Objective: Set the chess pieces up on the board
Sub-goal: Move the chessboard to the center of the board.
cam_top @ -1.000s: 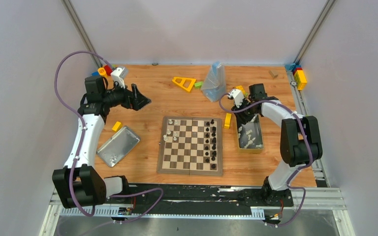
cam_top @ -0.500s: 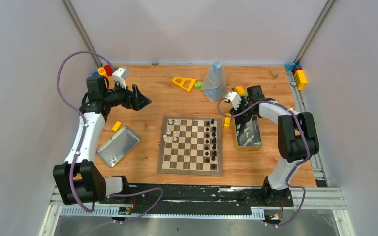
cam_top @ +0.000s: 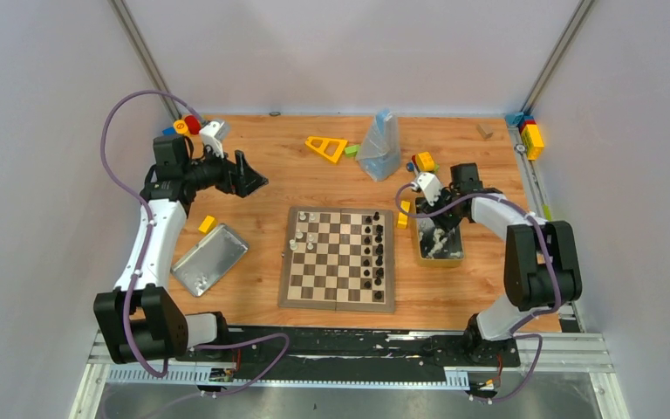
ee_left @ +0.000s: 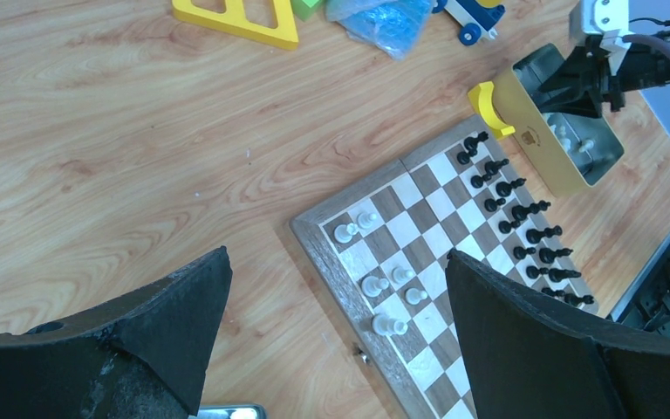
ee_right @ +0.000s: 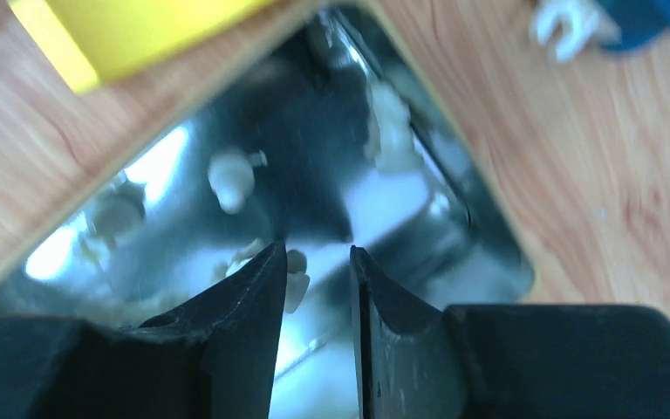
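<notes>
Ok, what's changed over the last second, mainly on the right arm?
The right arm shifted right and its right hand dipped down into the yellow-sided metal tin box. Its fingers are narrowly apart among the cream chess pieces, with nothing visibly gripped. The left hand stayed open and raised, and the wooden checkered chessboard looks unchanged.

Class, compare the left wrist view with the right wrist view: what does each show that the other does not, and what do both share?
Only the left wrist view: the board, black pieces lined along one edge, a few white pieces near the opposite one, a yellow triangle, the left gripper wide open. Only the right wrist view: the narrow empty gap in the right gripper. Both: the tin box holding cream pieces, and the wooden table.
</notes>
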{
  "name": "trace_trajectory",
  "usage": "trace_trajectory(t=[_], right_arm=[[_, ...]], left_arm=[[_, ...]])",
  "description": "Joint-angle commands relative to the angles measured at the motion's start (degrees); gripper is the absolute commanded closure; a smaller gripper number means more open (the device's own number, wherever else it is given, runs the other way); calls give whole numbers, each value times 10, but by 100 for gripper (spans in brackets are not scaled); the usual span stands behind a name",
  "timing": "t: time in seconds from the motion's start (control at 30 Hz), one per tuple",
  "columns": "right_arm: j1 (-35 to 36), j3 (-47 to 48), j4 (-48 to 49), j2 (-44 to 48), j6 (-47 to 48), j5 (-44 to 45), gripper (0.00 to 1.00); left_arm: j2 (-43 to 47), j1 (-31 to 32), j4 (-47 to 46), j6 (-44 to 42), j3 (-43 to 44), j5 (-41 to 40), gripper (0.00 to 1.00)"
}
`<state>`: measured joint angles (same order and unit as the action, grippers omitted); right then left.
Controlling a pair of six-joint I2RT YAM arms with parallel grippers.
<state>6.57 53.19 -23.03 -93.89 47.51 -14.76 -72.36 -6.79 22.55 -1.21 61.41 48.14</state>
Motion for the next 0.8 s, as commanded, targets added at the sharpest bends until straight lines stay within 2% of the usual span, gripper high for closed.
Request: trace_trajectory(t=[0.0, 0.4, 0.6, 0.77], right_arm=[[-32, -19, -68, 65, -1, 52, 67], [-36, -118, -289, 189, -13, 82, 66], [-27, -96, -409, 188, -30, -40, 66], [-13, -32, -406, 148, -51, -129, 66]], left_arm=[[30, -5, 2, -16, 0, 8, 0], [50, -5, 7, -7, -9, 27, 0], [60, -5, 2, -2, -16, 34, 0], [63, -5, -5, 4, -21, 39, 0]])
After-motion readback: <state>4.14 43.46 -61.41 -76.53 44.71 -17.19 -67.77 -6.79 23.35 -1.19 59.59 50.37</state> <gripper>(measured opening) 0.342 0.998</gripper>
